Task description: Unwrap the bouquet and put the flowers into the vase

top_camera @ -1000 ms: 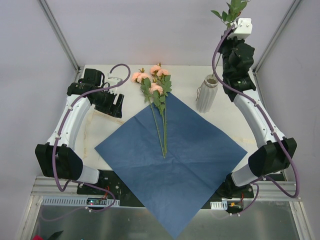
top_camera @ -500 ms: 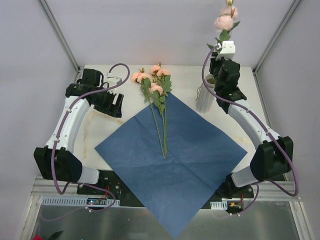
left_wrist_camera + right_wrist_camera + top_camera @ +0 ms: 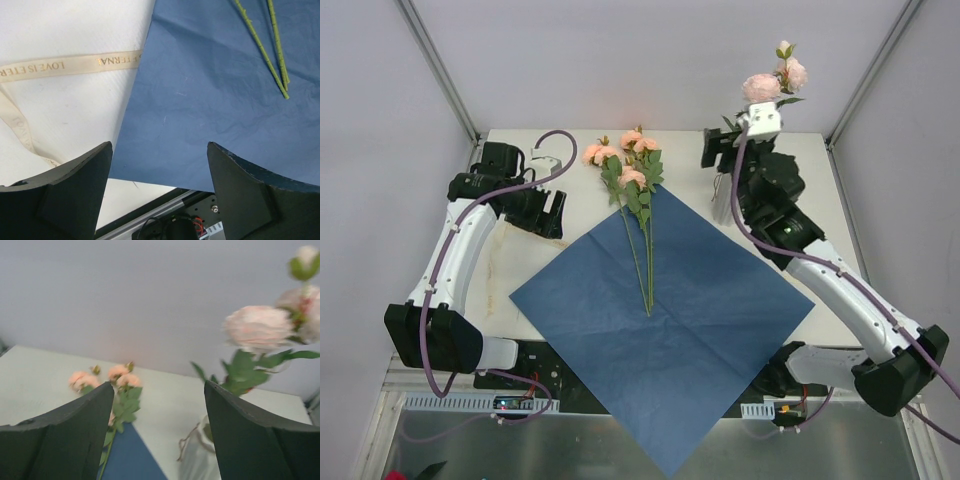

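Right pincer [image 3: 156, 390] newly apart by ruffled rose [image 3: 257, 327], left pincer [image 3: 160, 150] apart over creased paper [image 3: 210, 100].

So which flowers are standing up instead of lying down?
The pale pink roses at the back right, upright in the white vase. The peach roses lie flat, stems across the blue paper.

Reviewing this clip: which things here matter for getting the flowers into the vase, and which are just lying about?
Part of the job:
- white vase
- pink rose stem, apparently standing in it
- flowers lying flat, not yet moved

Just lying about:
- blue paper sheet, spread open
- cream ribbon, loose beside it
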Available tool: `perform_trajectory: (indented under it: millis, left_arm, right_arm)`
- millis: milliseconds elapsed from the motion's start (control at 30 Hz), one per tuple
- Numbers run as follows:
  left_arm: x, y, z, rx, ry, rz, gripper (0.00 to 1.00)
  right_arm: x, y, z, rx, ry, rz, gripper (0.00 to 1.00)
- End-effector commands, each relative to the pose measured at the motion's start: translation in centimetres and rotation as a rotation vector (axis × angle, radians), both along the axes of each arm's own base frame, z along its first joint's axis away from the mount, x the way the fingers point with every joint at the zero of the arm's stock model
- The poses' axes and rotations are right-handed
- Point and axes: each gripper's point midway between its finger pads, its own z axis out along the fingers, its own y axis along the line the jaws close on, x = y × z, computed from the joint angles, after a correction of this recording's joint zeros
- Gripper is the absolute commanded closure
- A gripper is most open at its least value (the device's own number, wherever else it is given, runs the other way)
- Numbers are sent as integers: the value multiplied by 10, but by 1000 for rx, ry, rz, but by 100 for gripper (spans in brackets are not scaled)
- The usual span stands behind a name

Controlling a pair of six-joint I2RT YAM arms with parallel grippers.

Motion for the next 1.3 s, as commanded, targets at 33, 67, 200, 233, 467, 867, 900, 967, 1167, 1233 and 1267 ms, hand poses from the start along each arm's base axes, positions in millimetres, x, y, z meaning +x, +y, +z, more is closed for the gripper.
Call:
perform_trajectory:
  millis: [33,67,200,233,467,867,900,967,1167,1233,1267]
  left_arm:
    - [-2,7,-2,10,-14,33,13]
    - [-2,8,-3,13,-11,35,13]
    - [-2,9,-4,20,-17,29,12]
    - [-1,10,-4,24,-22,27,12]
    - [-1,15,-17,42,2,32,12]
    - [2,23,-21,58,-4,40,12]
    - [2,24,-21,61,-5,41,12]
    - [1,25,-22,71,-7,40,12]
    - [-1,27,-26,78,-5,34,12]
    - [-3,26,-26,73,-6,31,12]
    - [-3,26,-26,73,-9,31,12]
  right_arm:
    - [-7,75,-80,-100,254,177,26]
    - [-10,87,-96,-119,299,204,27]
    - [-12,144,-157,-168,454,339,28]
    - [-12,155,-159,-165,462,367,28]
    - [-19,227,-235,-183,745,596,29]
    - [-4,236,-344,-321,1044,470,30]
    - [-2,234,-353,-328,1061,456,31]
    - [-1,230,-361,-334,1074,432,32]
    - [3,225,-382,-342,1116,404,34]
    - [5,223,-386,-341,1127,395,35]
    - [5,224,-389,-342,1132,395,39]
